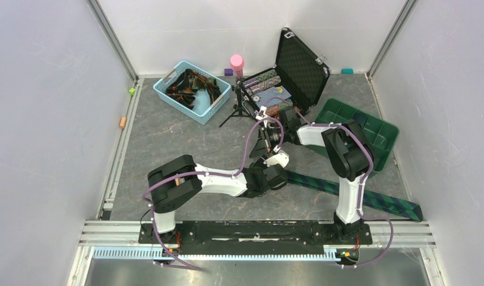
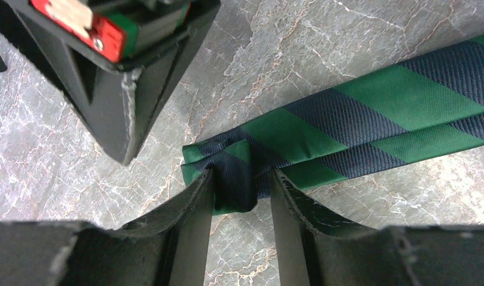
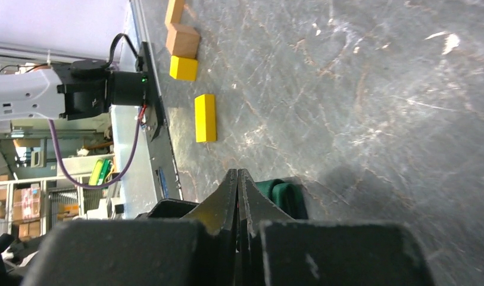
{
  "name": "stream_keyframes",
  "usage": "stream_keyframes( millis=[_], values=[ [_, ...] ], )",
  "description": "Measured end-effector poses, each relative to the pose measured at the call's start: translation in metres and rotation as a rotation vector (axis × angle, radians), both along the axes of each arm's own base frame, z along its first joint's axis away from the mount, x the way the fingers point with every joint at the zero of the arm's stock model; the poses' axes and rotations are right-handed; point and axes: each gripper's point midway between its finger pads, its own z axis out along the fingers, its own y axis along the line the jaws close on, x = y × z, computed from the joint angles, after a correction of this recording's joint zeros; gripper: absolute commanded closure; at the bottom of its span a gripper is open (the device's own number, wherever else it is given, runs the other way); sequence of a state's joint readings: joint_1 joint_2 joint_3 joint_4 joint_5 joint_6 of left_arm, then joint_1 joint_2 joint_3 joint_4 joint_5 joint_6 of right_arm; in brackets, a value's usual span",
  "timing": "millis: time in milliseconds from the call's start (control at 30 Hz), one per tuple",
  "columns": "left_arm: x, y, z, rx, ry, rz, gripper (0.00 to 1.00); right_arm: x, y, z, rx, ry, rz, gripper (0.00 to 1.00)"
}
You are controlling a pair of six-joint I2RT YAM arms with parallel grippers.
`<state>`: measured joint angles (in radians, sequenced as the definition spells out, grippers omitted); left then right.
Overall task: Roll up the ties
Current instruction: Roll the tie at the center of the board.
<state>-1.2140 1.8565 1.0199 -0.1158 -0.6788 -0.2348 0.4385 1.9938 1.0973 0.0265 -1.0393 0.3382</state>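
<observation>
Left pincer (image 2: pixel 242 179) part open around folded green-navy tie (image 2: pixel 370 113); right pincer (image 3: pixel 237 179) closed; grey marbled tabletop (image 2: pixel 322 36), white walls (image 1: pixel 49 89).

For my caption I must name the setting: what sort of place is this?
Probably a robotics lab test cell: plain white panel walls in a silver aluminium frame enclose a grey marble-patterned tabletop, and two white-and-black robot arms are bolted to its near edge.

One green-navy tie (image 1: pixel 317 183), one blue basket (image 1: pixel 177 106), one green tray (image 1: pixel 382 134), one black case (image 1: pixel 302 68).
</observation>
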Motion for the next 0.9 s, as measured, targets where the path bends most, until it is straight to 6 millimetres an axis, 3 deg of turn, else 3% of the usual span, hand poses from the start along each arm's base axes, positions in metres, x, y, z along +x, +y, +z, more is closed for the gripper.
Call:
stream_keyframes(
  millis=[233, 467, 667, 900],
  values=[
    [0.000, 0.000, 0.000, 0.001, 0.000, 0.000, 0.53, -0.016, 0.004, 0.001, 0.022, 0.029, 0.049, 0.96],
    [0.000, 0.000, 0.000, -0.001, 0.001, -0.001, 0.52, -0.029, -0.007, -0.021, -0.064, 0.076, 0.062, 0.96],
    [-0.002, -0.005, 0.000, -0.014, 0.004, -0.012, 0.51, -0.029, -0.012, -0.031, -0.113, 0.084, 0.065, 0.96],
    [-0.002, -0.006, 0.001, -0.020, 0.002, -0.013, 0.43, -0.026, -0.012, -0.033, -0.129, 0.072, 0.062, 0.96]
  ],
)
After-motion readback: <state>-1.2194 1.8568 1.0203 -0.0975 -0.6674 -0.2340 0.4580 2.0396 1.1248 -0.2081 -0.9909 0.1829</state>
